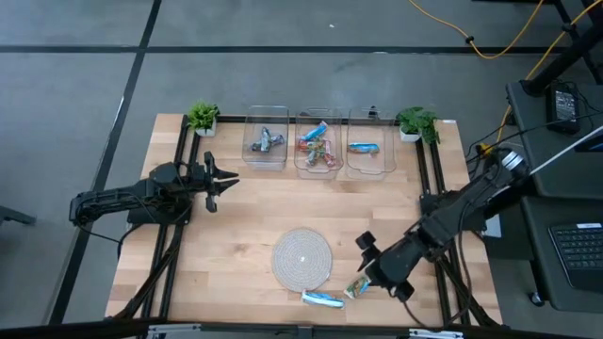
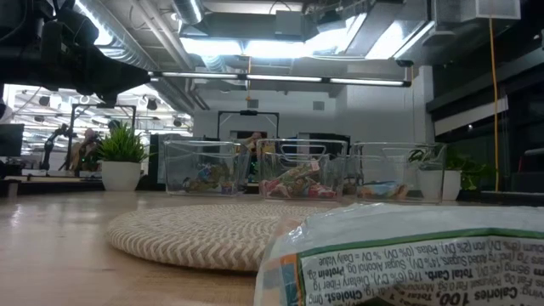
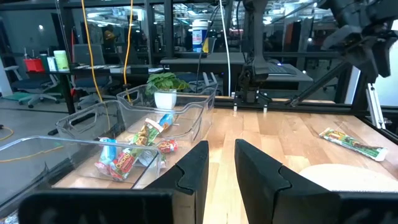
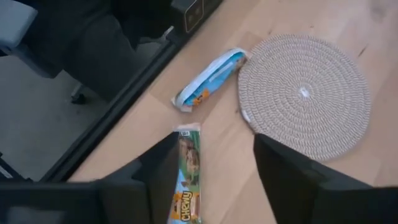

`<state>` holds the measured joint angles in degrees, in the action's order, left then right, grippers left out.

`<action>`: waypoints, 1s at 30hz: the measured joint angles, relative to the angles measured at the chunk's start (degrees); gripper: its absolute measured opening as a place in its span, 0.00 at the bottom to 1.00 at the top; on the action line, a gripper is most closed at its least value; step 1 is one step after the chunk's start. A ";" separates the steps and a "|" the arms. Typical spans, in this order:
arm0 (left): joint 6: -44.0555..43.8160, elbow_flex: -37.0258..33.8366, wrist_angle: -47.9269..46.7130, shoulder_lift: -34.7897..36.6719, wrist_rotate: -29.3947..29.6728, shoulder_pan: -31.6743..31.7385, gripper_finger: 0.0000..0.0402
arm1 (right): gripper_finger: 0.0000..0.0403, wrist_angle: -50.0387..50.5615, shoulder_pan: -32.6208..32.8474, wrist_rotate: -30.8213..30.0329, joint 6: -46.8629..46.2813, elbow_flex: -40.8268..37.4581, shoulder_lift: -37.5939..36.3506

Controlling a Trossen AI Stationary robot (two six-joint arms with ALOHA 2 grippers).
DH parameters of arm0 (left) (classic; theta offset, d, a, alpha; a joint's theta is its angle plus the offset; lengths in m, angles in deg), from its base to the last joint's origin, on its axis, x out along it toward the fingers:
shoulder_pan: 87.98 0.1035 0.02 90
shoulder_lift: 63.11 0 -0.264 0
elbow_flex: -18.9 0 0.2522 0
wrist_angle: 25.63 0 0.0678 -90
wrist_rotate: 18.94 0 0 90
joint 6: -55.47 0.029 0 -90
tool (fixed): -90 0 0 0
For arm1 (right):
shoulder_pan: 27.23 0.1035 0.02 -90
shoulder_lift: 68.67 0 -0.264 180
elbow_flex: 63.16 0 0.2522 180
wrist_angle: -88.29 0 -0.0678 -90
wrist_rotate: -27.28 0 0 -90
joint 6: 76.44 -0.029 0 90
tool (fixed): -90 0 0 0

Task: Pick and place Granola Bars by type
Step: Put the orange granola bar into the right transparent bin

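Two granola bars lie flat on the table near its front edge: a blue one (image 1: 322,299) (image 4: 210,79) beside the round woven mat (image 1: 302,256), which fills the low view's foreground (image 2: 408,255), and a green one. My right gripper (image 1: 372,271) (image 4: 214,142) hangs open, slanting down over the green bar, which shows close to one finger. More bars lie in three clear bins (image 1: 317,168) at the far side. My left gripper (image 1: 213,179) (image 3: 222,155) waits level at the left, its fingers slightly apart with nothing between them.
Small potted plants (image 1: 202,117) (image 1: 415,122) flank the bins at the far corners. Black frame rails run along the table's left and right sides. Bare wood lies between the mat and the bins.
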<state>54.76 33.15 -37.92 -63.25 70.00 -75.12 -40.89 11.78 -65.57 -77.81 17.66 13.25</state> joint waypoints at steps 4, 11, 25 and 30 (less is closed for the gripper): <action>-0.02 0.00 0.00 0.00 0.00 -0.02 0.18 | 0.63 0.39 -0.01 2.36 -1.36 0.55 2.07; 0.00 0.00 0.00 0.00 -0.02 0.00 0.18 | 0.74 0.74 1.14 7.45 -1.62 0.55 5.02; 0.00 0.00 -0.02 0.00 -0.02 -0.02 0.18 | 0.70 -2.23 3.24 4.02 -0.26 -2.49 9.34; 0.00 0.01 0.00 0.00 0.00 -0.02 0.18 | 0.70 -2.51 3.03 4.03 0.09 -4.15 11.39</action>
<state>54.76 33.16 -37.92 -63.25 70.00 -75.14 -43.40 14.82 -61.54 -77.72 13.51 24.64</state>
